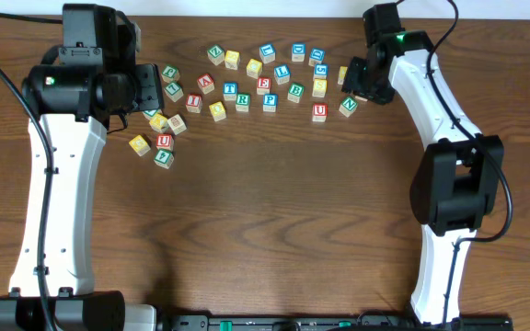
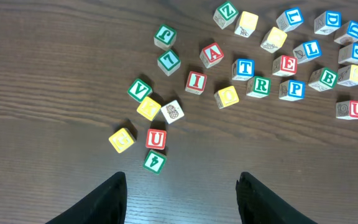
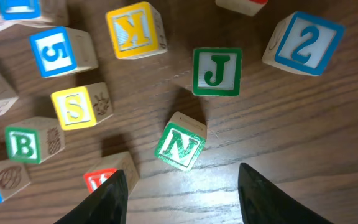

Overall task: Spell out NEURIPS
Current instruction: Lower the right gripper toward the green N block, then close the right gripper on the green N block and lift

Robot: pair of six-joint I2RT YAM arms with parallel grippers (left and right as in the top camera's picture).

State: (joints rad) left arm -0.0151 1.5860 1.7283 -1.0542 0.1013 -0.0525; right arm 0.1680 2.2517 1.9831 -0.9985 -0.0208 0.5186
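The right gripper (image 3: 180, 186) is hanging with jaws spread; the N block (image 3: 180, 146) is lying just ahead between them, turned diagonally.

— Bright and even, lit from above; mild sheen on dark brown wooden table (image 1: 274, 202).
— Short soft shadows beside small painted wooden letter blocks (image 3: 180, 145); sharp overhead, slightly soft along wrist-view lower edges.

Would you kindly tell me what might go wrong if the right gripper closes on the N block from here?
1. The green N block sits turned at an angle to the open right gripper, so closing may twist it or push it aside.
2. The red block lies close beside one finger and might get bumped.
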